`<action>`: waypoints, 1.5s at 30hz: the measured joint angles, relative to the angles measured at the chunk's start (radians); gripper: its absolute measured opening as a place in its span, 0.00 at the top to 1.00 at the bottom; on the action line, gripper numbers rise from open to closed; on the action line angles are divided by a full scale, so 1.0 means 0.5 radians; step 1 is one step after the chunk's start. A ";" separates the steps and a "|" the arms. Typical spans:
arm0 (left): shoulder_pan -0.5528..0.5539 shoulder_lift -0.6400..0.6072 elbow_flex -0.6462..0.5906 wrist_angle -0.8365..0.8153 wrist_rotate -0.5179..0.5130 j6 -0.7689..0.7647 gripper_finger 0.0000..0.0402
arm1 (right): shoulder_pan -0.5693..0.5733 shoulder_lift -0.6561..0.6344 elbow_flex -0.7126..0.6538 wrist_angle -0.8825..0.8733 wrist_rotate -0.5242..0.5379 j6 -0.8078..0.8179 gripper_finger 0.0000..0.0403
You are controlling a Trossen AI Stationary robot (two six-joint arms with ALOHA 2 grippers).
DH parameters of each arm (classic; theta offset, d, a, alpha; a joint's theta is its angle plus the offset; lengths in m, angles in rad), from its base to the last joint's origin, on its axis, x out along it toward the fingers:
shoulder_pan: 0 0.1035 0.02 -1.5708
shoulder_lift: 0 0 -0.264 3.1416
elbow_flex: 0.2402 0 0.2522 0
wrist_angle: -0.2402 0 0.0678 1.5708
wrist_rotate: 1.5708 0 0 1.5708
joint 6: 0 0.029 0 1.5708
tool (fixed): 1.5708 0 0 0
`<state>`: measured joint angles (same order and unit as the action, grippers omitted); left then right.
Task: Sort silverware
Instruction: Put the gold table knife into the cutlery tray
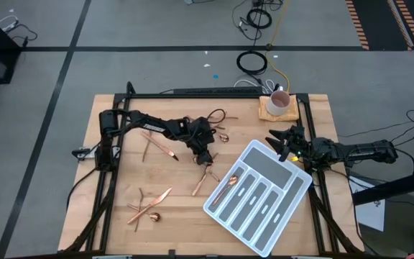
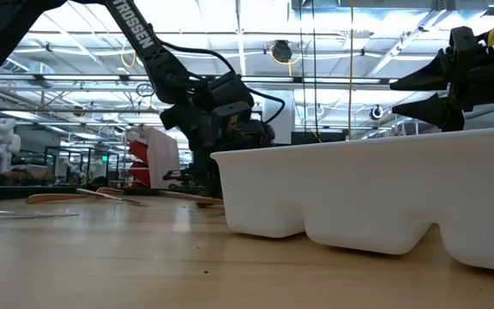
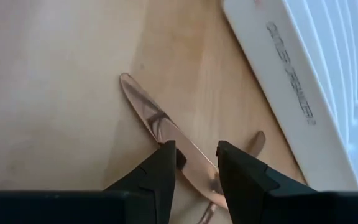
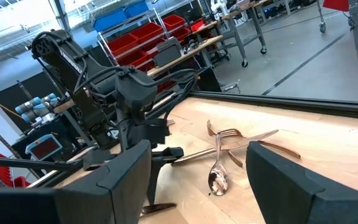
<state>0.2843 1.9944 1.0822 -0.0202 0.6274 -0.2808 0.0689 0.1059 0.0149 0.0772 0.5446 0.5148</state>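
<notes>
- High view, left part of the frame: my left arm reaches from the counter's (image 1: 113,216) left edge toward the middle. Below it, in the lower left, a small cluster of silverware (image 1: 148,207) lies crossed on the wood, a knife, a fork and a spoon touching one another.
- Just under my left forearm, left of centre, a single copper piece (image 1: 165,149) lies slanted, with a thin bent piece (image 1: 146,150) beside it.
- Centre of the frame: my left hand (image 1: 205,160) is down over a knife (image 3: 166,134). In the left wrist view my fingers (image 3: 160,177) are part-way spread with the knife's blade running between them; whether the pads press the metal I cannot tell. A second utensil's tip (image 3: 256,143) shows just beside the knife, near the tray's edge.
- Just above my left hand, more silverware (image 4: 229,146) lies in a crossed heap, a spoon and forks, seen clearly in the right wrist view.
- Right of centre, lower part: the grey-white divided tray (image 1: 293,194) sits at an angle on the counter; one copper piece (image 1: 226,188) lies in its leftmost compartment.
- Upper right: a cup (image 1: 279,101) stands on a wooden coaster at the counter's far corner.
- Right: my right hand (image 1: 277,143) hangs over the tray's upper corner, fingers spread wide, holding nothing.
</notes>
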 joint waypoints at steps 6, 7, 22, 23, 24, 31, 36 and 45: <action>0.037 -0.039 0.007 0.046 0.009 -0.123 0.69 | 0.000 0.000 0.000 0.001 0.001 -0.009 0.39; 0.041 -0.039 0.007 0.042 0.009 -0.156 0.69 | 0.000 0.001 0.000 0.000 0.000 -0.012 0.39; 0.096 -0.038 0.005 -0.037 -0.091 -0.267 0.69 | 0.000 0.002 0.000 0.001 0.000 -0.007 0.39; 0.091 -0.038 0.005 -0.014 -0.090 -0.267 0.69 | 0.000 0.002 0.000 0.000 0.000 -0.006 0.39; 0.082 -0.038 0.005 -0.001 -0.090 -0.267 0.69 | 0.000 0.002 0.000 0.000 0.000 -0.006 0.39; 0.026 0.016 0.001 0.042 -0.103 -0.266 0.69 | 0.000 0.002 0.000 0.000 0.001 -0.003 0.39; 0.018 0.062 0.005 0.121 -0.114 -0.316 0.69 | 0.001 0.009 0.000 0.001 0.000 0.012 0.39; -0.011 0.089 0.004 0.291 0.059 -0.379 0.69 | 0.001 0.015 0.000 0.000 0.000 0.008 0.39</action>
<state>0.2788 2.0391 1.0840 0.1255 0.6568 -0.4704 0.0692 0.1135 0.0147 0.0772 0.5446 0.5187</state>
